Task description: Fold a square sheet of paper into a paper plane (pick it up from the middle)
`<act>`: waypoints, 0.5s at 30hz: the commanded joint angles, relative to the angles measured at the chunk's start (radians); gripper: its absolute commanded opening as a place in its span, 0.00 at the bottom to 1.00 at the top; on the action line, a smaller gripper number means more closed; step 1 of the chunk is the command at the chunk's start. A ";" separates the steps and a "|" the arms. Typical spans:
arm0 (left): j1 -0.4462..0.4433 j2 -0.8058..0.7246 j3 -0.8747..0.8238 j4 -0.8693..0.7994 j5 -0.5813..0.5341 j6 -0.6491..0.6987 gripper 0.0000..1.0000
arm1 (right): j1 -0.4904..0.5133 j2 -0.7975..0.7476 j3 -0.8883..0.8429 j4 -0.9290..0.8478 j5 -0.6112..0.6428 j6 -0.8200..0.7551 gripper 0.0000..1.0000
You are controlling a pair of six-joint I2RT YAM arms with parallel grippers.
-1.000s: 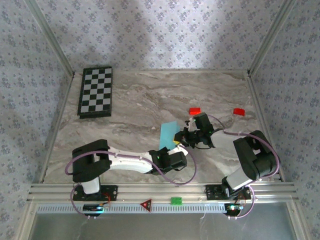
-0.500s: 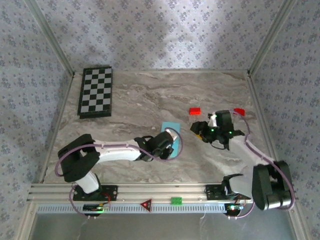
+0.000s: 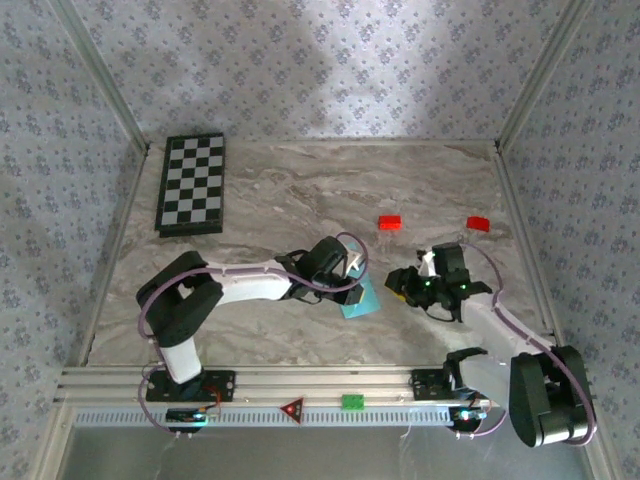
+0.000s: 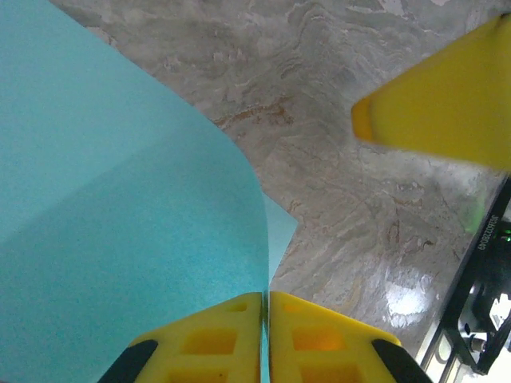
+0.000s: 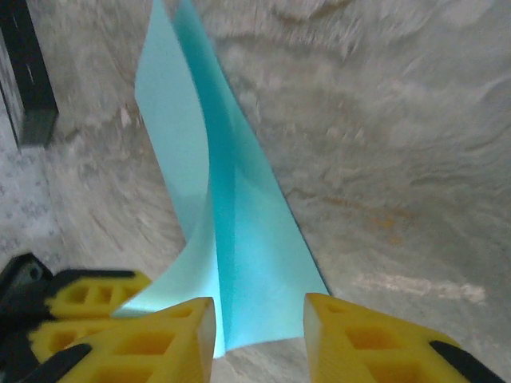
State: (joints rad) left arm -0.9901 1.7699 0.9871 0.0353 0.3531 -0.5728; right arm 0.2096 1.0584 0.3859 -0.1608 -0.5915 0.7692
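Cyan paper plane (image 3: 361, 300) pinched by left gripper (image 4: 266, 302), seemingly half-folded.

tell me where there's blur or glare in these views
Left wrist: paper plane crisp, a white glare patch on the marble table at lower right. Right wrist: the table is smeared with blur and the plane's edges are soft. Top external: even light, a pale bright patch on the back wall.

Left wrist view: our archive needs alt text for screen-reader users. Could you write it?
The left claw, its yellow fingers closed together, pinches the edge of a curved sheet of cyan paper, with the marbled table behind it. A second, blurred yellow fingertip juts in at the upper right.
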 commanded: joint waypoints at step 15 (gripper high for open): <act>-0.001 0.003 0.027 -0.008 0.023 0.003 0.17 | 0.163 0.224 0.029 0.203 0.021 0.108 0.03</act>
State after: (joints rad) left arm -0.9901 1.7771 0.9886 0.0273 0.3637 -0.5804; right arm 0.3603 1.2598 0.3885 0.0048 -0.5823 0.8501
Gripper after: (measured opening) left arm 0.165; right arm 0.064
